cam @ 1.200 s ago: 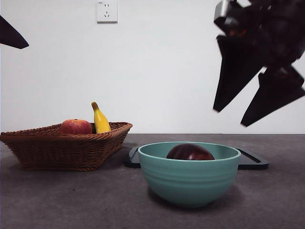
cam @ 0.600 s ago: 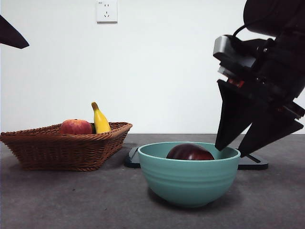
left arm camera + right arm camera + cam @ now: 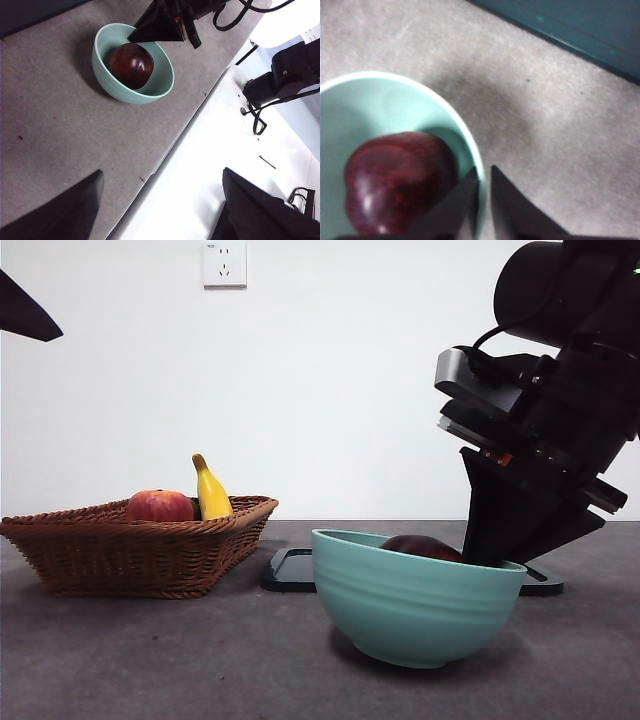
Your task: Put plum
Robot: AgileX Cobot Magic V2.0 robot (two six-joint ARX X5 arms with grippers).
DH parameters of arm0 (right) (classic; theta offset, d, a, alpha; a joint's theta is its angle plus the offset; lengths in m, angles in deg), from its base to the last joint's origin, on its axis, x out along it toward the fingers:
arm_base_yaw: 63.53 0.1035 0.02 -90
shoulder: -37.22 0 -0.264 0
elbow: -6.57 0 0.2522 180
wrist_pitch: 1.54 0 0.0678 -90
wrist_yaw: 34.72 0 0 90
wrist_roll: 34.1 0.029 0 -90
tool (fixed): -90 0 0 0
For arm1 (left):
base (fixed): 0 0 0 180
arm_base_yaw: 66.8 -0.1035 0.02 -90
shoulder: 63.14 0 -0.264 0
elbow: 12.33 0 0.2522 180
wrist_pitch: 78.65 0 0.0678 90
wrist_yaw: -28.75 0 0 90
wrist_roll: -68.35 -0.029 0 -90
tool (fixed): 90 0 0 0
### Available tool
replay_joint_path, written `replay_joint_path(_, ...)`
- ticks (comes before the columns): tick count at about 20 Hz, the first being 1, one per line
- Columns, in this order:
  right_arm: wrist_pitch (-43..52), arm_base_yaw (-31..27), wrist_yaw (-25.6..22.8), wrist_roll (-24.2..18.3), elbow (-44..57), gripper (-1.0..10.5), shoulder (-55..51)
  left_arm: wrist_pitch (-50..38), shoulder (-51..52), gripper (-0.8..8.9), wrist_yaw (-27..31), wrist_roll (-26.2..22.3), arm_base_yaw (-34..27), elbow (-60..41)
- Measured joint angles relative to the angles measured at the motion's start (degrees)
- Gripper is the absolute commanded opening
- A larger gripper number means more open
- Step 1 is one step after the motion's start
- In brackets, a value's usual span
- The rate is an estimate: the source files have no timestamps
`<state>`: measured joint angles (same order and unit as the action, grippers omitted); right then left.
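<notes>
Even bright light, blurry wrist close-up

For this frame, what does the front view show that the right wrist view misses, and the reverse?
Front only: the brown wicker basket holding a red-orange round fruit and a yellow banana, a black flat tray, a white wall socket, and the tilt of the bowl.
Right wrist only: the right gripper with its jaws closed on the rim, one inside and one outside.
Both: the pale green ceramic bowl and the dark maroon plum inside it.
</notes>
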<state>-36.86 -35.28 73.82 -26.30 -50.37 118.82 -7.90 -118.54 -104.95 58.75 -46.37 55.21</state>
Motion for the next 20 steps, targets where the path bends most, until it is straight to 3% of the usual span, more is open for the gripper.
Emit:
replay_joint_path(3, 0.0, 0.1, 2.2, 0.0, 0.0, 0.1, 0.0, -0.3, 0.0, 3.74, 0.0, 0.0, 0.0, 0.0)
replay_joint_path(10, -1.4, 0.2, 2.2, 1.1, -1.2, 0.1, -0.6, -1.0, 0.0, 3.74, 0.0, 0.0, 0.0, 0.0)
replay_joint_path(15, -4.6, -0.1, -2.5, 1.5, -8.2, 0.1, -0.6, -1.0, 0.0, 3.74, 0.0, 0.0, 0.0, 0.0)
replay_joint_path(20, -5.4, -3.7, -3.6, 1.4, -16.3, 0.1, 1.9, -1.0, 0.0, 3.74, 0.0, 0.0, 0.0, 0.0)
